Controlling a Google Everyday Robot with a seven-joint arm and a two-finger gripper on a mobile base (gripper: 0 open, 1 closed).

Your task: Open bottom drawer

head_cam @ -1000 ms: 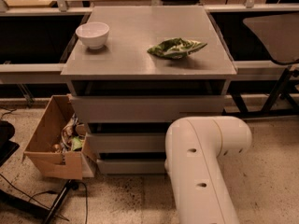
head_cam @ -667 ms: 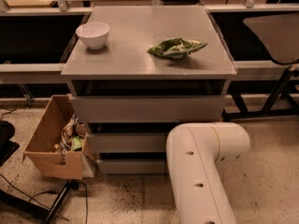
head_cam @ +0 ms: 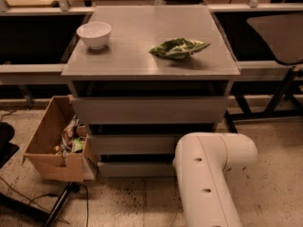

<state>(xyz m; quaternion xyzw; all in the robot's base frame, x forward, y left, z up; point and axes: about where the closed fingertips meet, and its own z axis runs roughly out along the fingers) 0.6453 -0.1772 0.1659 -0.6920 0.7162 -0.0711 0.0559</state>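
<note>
The grey cabinet (head_cam: 151, 65) has three handleless drawer fronts stacked one above another. The bottom drawer (head_cam: 135, 169) is the lowest strip just above the floor, and its front looks pushed in. Its right end is hidden behind my white arm (head_cam: 213, 174), which rises from the lower edge of the camera view and bends in front of the cabinet's lower right corner. My gripper does not show; it lies somewhere behind or beyond the arm's elbow.
A white bowl (head_cam: 94, 34) and a green crumpled bag (head_cam: 179, 48) sit on the cabinet top. An open cardboard box (head_cam: 56, 143) of clutter stands on the floor at the cabinet's left. Cables and a dark stand leg (head_cam: 59, 205) lie at lower left.
The arm's elbow has sunk a little lower in front of the drawers. Nothing else has moved.
</note>
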